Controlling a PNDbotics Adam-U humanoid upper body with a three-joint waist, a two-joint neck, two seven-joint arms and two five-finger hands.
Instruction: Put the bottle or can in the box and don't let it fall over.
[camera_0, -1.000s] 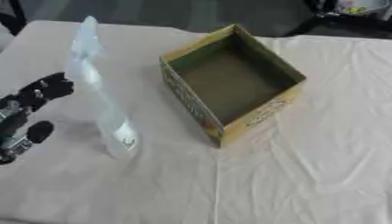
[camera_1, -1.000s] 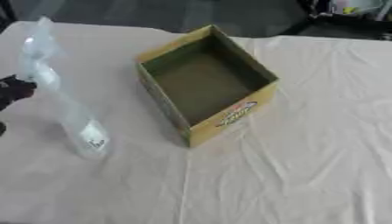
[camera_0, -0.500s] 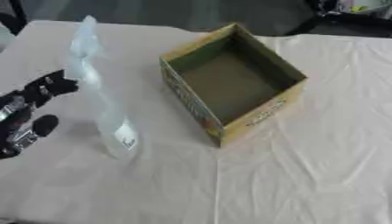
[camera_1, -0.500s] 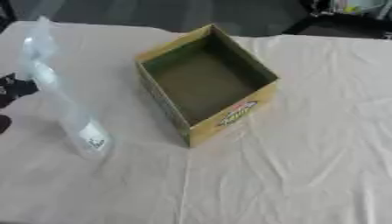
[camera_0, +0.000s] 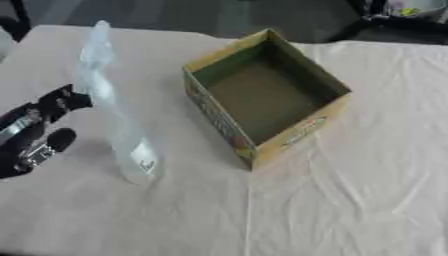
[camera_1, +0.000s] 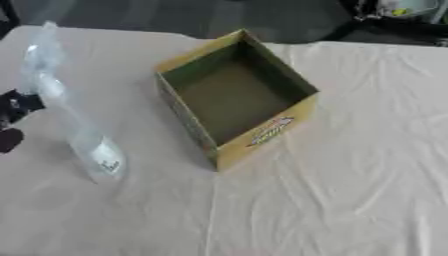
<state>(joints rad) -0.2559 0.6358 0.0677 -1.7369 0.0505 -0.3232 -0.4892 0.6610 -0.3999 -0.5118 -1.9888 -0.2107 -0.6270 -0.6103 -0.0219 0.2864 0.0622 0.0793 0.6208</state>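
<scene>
Bottle (camera_0: 114, 110): tall, clear plastic, slim neck widening to the base, with a small pale label low on its side whose marks are too blurred to read. It stands upright on the cloth-covered table (camera_0: 350, 200), just right of the left hand (camera_0: 39, 132), apart from the fingers. That hand is open, fingers (camera_0: 70, 97) and thumb spread toward the bottle. Farther right sits 1 open cardboard box (camera_0: 262, 100), empty; its yellow front carries unreadable printing.
</scene>
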